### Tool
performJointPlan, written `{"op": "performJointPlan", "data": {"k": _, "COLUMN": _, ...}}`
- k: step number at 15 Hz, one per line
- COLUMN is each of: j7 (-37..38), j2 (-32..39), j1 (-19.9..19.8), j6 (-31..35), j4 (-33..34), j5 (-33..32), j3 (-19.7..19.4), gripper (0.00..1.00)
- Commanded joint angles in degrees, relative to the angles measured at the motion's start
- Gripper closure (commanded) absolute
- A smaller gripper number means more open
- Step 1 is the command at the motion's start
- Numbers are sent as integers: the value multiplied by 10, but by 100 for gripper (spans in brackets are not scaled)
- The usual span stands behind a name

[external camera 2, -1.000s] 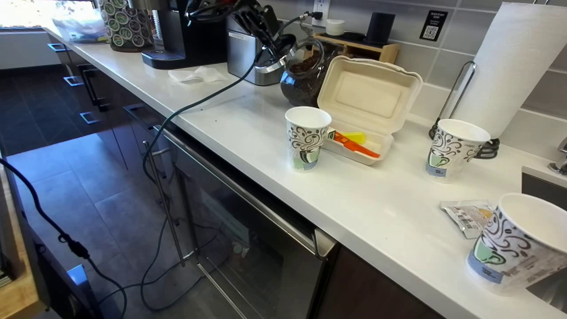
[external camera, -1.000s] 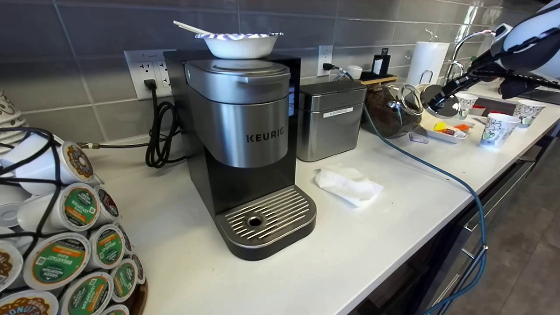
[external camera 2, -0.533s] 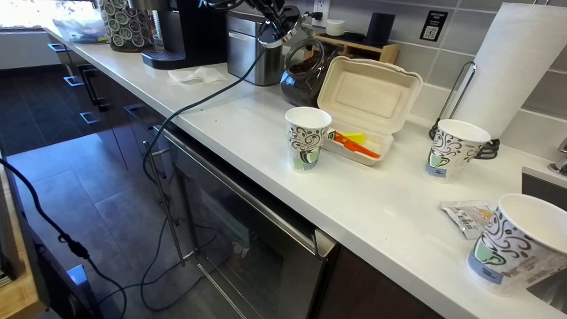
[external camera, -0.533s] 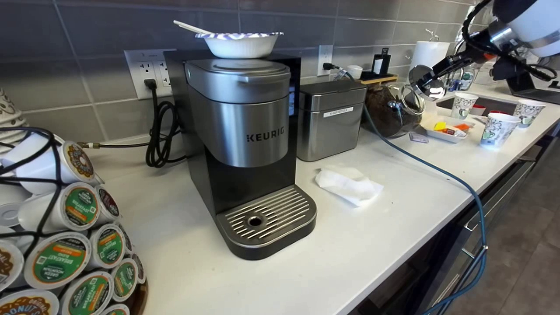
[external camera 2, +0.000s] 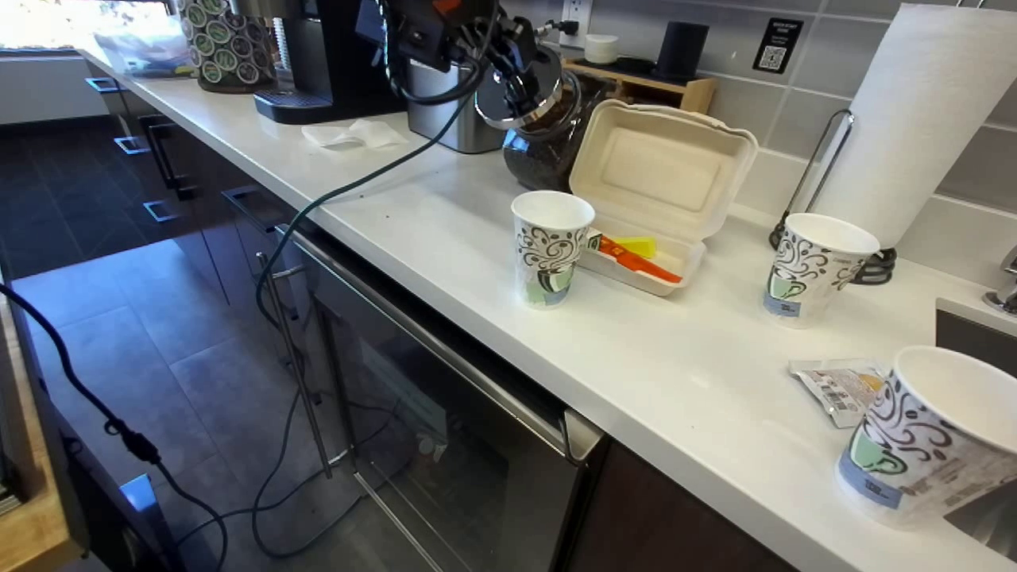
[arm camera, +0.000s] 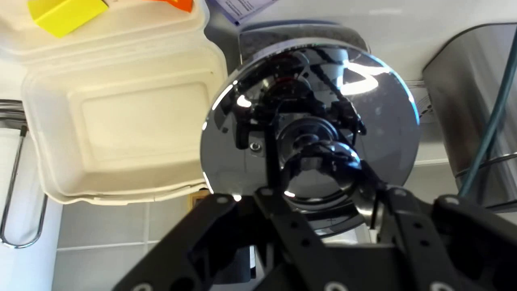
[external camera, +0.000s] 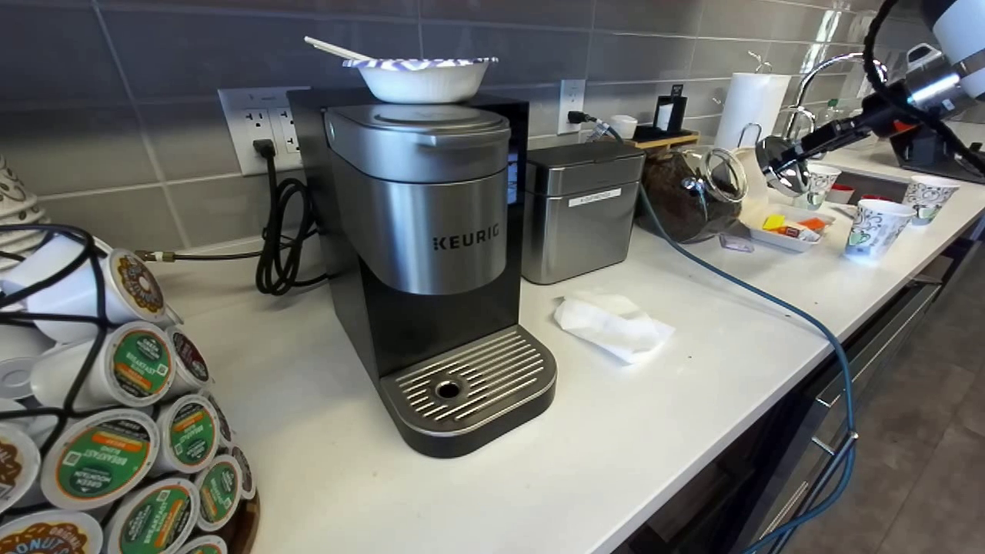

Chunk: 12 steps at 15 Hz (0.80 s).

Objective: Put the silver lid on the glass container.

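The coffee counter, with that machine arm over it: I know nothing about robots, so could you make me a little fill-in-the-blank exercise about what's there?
1. In the wrist view, the fingers hold the silver lid by its ____ (knob or rim).
2. In an exterior view, the mouth of the glass container is ____ (open or covered).
3. The front of the coffee machine reads ____.
4. In an exterior view, the swirl-patterned paper cups number ____.

Missing words: knob; open; KEURIG; three.

In an exterior view, at six o'clock from the silver lid [external camera 2: 494, 99], a white cup [external camera 2: 552, 250] carries swirls (dark brown).
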Motion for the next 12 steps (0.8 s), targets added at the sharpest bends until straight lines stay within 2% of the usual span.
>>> {"op": "performJointPlan", "data": {"k": 1, "j7": -24, "j2": 18, "j1": -4, "j6": -16, "j4": -1, "j5": 15, "j3": 1, "gripper": 79}}
{"op": "performJointPlan", "data": {"k": 2, "j7": -15, "j2": 11, "j1": -1, "j6": -1, "j4": 0, "j5": 9, "j3": 0, "gripper": 54}}
{"op": "performJointPlan", "data": {"k": 4, "j7": -15, "j2": 20, "j1": -1, "j6": -2, "j4": -1, "j5": 9, "j3": 1, "gripper": 54}}
{"op": "performJointPlan", "data": {"k": 5, "j7": -31, "j2": 30, "j1": -4, "j6": -6, "j4": 15, "j5": 25, "j3": 5, "gripper": 79}}
{"op": "performJointPlan", "data": {"k": 7, "j7": -41, "j2": 39, "j1": 0, "j6": 11, "j4": 33, "j5": 35, "j3": 9, "gripper": 79}}
{"op": "performJointPlan", "data": {"k": 12, "j7": -25, "j2": 63, "j1": 6, "j6": 9, "j4": 71, "j5": 13, "j3": 7, "gripper": 79}}
